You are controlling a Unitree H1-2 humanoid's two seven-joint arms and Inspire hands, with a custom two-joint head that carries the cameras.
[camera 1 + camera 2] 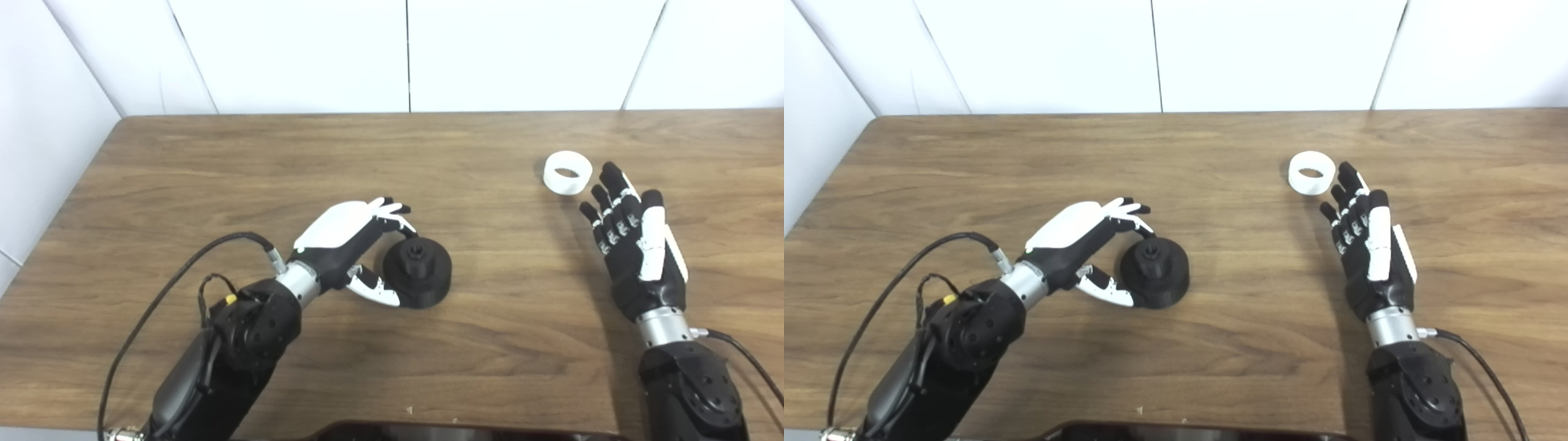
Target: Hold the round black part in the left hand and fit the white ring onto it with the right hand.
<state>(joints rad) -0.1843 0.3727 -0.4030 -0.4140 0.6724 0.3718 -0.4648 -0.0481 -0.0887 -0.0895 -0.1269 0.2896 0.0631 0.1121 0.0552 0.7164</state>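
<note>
The round black part (419, 271) rests flat on the wooden table (245, 159), its small hub pointing up. My left hand (349, 242) lies just to its left, partly closed. Its fingers (395, 217) curve over the part's upper-left rim and the thumb (376, 293) reaches its lower-left rim; the part is not lifted. The white ring (568, 173) lies on the table at the right. My right hand (637, 248) is stretched out flat and open, palm up, its fingertips a short way below and right of the ring, not touching it.
White wall panels (404, 55) stand behind the table's far edge. A dark curved object (429, 432) shows at the bottom edge of the picture. Black cables (184, 269) run from the left wrist, and another (744, 355) from the right wrist.
</note>
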